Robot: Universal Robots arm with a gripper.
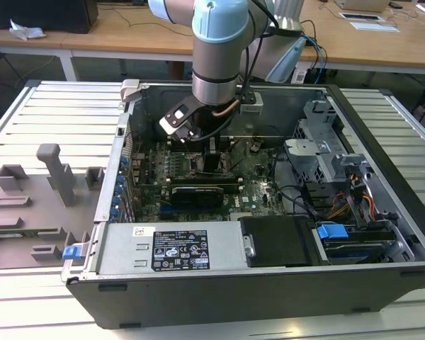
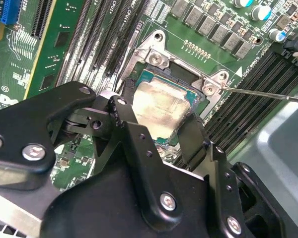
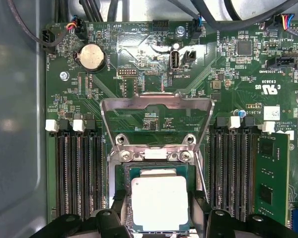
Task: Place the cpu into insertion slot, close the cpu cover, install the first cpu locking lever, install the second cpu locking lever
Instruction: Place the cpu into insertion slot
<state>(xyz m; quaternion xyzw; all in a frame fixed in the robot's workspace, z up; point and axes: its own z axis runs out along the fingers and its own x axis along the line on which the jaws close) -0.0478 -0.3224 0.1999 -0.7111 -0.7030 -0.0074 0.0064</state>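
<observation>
- An open computer case (image 1: 198, 287) lies on its side on a slatted metal bench (image 1: 49, 113), and a grey robot arm (image 1: 219, 42) reaches down into it.
- In both wrist views, the gripper (image 2: 157, 121) (image 3: 160, 201) is directly over the insertion slot (image 3: 156, 155), a square socket with a bright metal frame on the green motherboard (image 3: 228, 74).
- The black fingers (image 2: 123, 113) are wide open. They stand on either side of the cpu (image 2: 161, 101) (image 3: 160, 201) and do not hold it.
- The cpu lies flat with its silvery top facing up, inside the outline of the insertion slot. Whether it is fully seated or just above the contacts cannot be told.
- The cpu cover (image 3: 156, 100) is swung open. Its square frame lies back from the hinge side of the insertion slot, and bare board shows through its cut-out.
- In the second wrist view, a thin wire locking lever (image 2: 268, 94) sticks out from one corner of the insertion slot, clear of the frame.
- Rows of long black memory slots (image 3: 77, 173) run along both sides of the insertion slot.
- A round coin battery (image 3: 92, 55) sits on the board beyond the open cpu cover, away from the insertion slot.
</observation>
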